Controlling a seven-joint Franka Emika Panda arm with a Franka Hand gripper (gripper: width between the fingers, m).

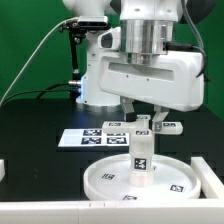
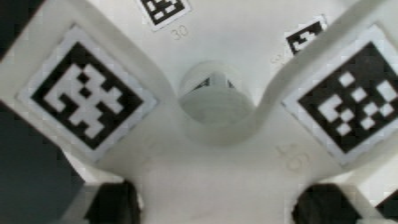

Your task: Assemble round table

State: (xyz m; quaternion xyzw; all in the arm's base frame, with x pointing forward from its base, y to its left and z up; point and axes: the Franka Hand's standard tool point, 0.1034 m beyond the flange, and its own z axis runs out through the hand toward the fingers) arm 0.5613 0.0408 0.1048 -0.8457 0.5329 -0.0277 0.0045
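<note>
The large round disc (image 1: 108,180) lies flat near the table's front. The short cylindrical leg (image 1: 141,158) stands upright at its middle. My gripper (image 1: 143,122) is shut on the cross-shaped base (image 1: 116,126) and holds it level right on top of the leg. In the wrist view my gripper (image 2: 228,205) clamps the middle of the base (image 2: 89,92). Two tagged arms spread away from it, with the leg's round lower end between them. The disc (image 2: 222,25) shows beyond. Whether the base touches the leg is hidden.
The marker board (image 1: 82,137) lies flat behind the disc toward the exterior view's left. A white block (image 1: 210,176) stands at the exterior view's right edge and another (image 1: 3,170) at its left edge. The robot's base (image 1: 95,80) stands behind.
</note>
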